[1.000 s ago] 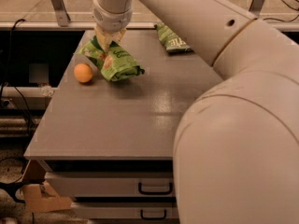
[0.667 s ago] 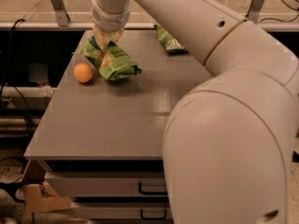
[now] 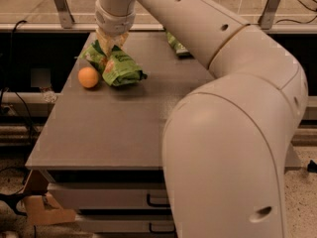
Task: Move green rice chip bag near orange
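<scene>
The green rice chip bag (image 3: 120, 69) lies crumpled on the grey table (image 3: 114, 128) at its far left. Its left end is right beside the orange (image 3: 88, 77), touching it or nearly so. My gripper (image 3: 110, 47) comes down from above onto the bag's far end and is opening. My large white arm fills the right half of the view and hides the right side of the table.
A smaller, darker green bag (image 3: 176, 43) lies at the table's back, partly hidden behind my arm. The table has drawers (image 3: 114, 200) below its front edge. A rail and posts (image 3: 60, 4) run behind the table. Cables and cardboard (image 3: 42, 209) lie on the floor at left.
My gripper and the bag have shifted slightly left, toward the orange. My arm's elbow has swung further into the view. The orange has not moved.
</scene>
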You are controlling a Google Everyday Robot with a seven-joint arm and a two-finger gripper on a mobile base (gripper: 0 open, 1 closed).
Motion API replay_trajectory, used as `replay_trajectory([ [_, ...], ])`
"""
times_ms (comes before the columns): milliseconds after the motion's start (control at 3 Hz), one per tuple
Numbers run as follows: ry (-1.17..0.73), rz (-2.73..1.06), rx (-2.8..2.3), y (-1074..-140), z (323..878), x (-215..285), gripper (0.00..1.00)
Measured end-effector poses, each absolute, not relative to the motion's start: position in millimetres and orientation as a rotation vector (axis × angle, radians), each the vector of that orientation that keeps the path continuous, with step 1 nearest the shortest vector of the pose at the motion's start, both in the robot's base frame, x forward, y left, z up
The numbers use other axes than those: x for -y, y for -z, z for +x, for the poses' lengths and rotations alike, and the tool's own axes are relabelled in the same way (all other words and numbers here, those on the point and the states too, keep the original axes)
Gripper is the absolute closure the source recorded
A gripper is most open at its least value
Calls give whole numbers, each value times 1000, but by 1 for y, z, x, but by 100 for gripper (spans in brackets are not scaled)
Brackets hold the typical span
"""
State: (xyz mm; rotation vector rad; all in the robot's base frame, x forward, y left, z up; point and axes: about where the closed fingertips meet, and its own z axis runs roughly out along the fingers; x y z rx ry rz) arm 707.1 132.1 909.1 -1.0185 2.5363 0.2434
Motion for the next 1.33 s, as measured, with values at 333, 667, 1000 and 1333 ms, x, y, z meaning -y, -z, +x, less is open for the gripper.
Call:
replay_trajectory([
  [333, -244, -1022, -2538, -907, 707, -134, 36],
  [667, -245, -1025, -2540, -904, 708, -135, 13],
  [1000, -246, -1028, -2542, -901, 708, -137, 0],
  [1333, -244, -1037, -2530, -901, 707, -137, 0],
])
